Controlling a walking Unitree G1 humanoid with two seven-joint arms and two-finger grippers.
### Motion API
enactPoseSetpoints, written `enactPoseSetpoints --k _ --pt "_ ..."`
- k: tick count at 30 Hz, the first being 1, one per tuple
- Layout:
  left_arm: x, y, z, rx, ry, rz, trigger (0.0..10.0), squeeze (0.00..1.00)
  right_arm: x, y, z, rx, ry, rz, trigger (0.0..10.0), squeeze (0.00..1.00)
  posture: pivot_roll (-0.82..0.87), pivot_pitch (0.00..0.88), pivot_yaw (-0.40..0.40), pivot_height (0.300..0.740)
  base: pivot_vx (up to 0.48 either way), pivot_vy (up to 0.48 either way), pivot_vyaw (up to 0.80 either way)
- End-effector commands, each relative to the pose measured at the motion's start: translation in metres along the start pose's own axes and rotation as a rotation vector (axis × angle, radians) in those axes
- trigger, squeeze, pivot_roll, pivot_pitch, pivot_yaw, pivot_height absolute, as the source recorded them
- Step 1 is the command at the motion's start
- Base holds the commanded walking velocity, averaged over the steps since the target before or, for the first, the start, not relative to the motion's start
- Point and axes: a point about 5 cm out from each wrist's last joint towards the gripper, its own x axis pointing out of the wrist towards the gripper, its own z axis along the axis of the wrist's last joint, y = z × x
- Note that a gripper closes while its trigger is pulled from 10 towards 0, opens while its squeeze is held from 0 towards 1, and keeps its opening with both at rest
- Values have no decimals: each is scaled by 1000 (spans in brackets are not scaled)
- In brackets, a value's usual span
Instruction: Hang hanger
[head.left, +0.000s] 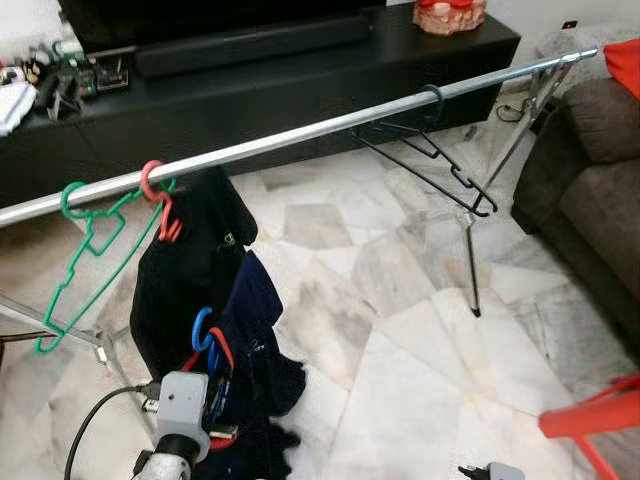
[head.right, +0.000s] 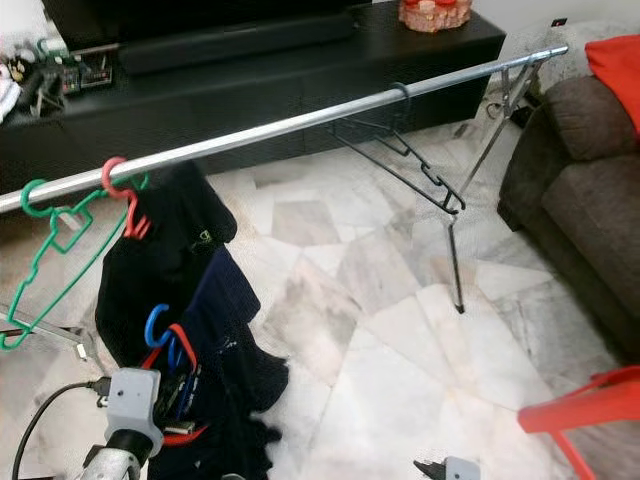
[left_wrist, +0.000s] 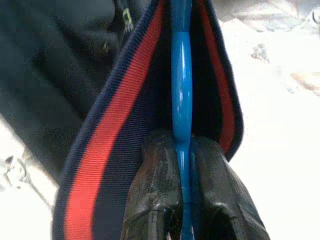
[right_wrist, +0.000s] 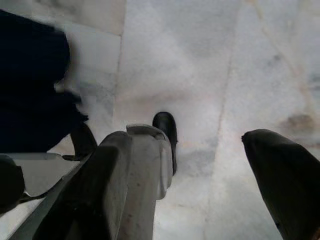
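Left tool (left_wrist: 182, 200) clamps blue hanger (left_wrist: 181, 100) low, below rail (head.left: 300, 135).

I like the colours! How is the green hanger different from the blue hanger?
The green hanger already hooks on the silver rail; the blue hanger sits below it, pinched by the left gripper. The green hanger is bare; the blue hanger carries a navy garment with a red-striped collar. Both have curved hooks.
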Motion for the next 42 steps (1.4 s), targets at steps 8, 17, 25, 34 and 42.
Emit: enactPoseSetpoints --k 8,17,25,34,42 --pt "-3 5 0 14 1 17 10000 0 -2 0 -9 10 33 -5 10000 0 -11 209 35 740 -286 0 0" --pt "-3 6 0 14 3 15 10000 0 -2 0 -10 12 33 -4 10000 0 -10 211 38 740 -286 0 0" --pt "-2 6 1 15 2 10 10000 0 -1 0 -9 12 31 -4 10000 0 -9 211 38 740 -284 0 0" --pt "7 0 5 -70 64 -127 10000 0 -1 1 -9 10 32 -2 10000 0 -2 210 36 740 -59 0 0" --pt "13 -9 10 -39 108 -256 10000 0 -1 1 -9 14 30 -2 10000 0 -6 210 43 740 0 0 0"
